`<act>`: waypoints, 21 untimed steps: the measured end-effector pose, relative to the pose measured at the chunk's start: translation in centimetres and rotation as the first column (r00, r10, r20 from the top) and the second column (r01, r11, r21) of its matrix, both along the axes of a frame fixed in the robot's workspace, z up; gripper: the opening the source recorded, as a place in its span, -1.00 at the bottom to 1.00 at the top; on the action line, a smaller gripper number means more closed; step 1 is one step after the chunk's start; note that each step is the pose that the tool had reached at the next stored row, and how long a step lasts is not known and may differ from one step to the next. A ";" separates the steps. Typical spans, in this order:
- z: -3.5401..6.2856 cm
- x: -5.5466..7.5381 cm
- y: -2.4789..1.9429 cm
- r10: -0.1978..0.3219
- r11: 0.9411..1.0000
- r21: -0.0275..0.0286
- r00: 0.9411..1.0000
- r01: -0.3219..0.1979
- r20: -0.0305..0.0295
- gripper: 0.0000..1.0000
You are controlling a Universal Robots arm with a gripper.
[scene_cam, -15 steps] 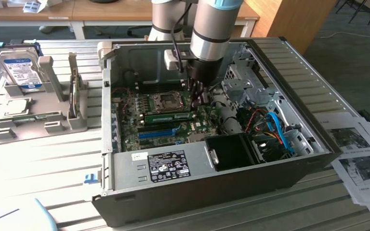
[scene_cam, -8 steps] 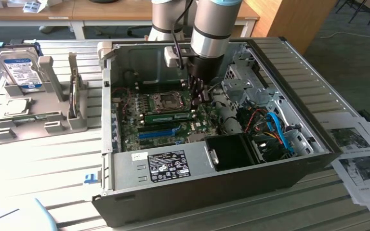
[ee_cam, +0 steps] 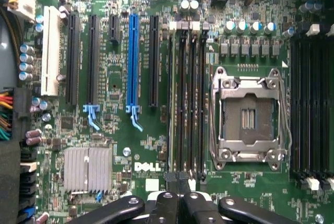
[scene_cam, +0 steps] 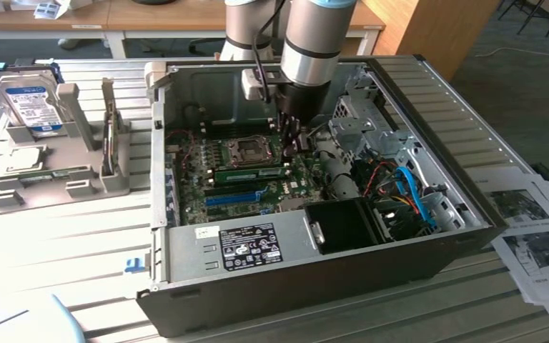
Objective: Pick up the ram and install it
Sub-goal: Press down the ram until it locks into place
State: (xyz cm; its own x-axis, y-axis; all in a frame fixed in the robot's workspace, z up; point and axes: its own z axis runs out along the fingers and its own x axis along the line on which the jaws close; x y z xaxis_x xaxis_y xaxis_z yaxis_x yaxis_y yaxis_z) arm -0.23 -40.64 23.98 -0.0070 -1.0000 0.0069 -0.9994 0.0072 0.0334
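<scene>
One white "DELL" logo [ee_cam: 146,166] on the green motherboard [ee_cam: 156,145], just beside the closed, empty jaws [ee_cam: 178,179].

Arm: a silver and grey robot arm [scene_cam: 311,43] reaches down into the open case, its black gripper [scene_cam: 292,139] low over the board by the processor socket.
Case: a dark metal computer tower [scene_cam: 303,286] lies on its side, lid off, on a pale slatted table [scene_cam: 74,243].
Board: a green motherboard [scene_cam: 246,187] with a long blue plastic slot [scene_cam: 234,198].
Ram: a thin green memory stick [scene_cam: 251,172] lies level among the slots, just below the gripper.
Exterior view's left: a grey plastic rack [scene_cam: 55,179] holding a blue-labelled hard drive [scene_cam: 28,103] upright.
Exterior view's right: printed paper sheets [scene_cam: 537,236] on the table.
</scene>
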 end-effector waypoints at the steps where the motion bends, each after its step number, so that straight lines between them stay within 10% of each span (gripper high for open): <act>1: 0.00 -0.2 0.00 0.000 1.000 0.000 1.000 0.000 0.000 -0.81; 21: -0.01 -3.9 0.00 0.000 1.000 0.000 1.000 0.000 0.000 -0.81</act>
State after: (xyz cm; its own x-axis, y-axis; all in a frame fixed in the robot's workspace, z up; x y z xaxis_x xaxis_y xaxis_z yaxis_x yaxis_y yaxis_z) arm -4.18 -40.63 23.97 -0.0071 -1.0000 0.0069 -0.9994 0.0073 0.0334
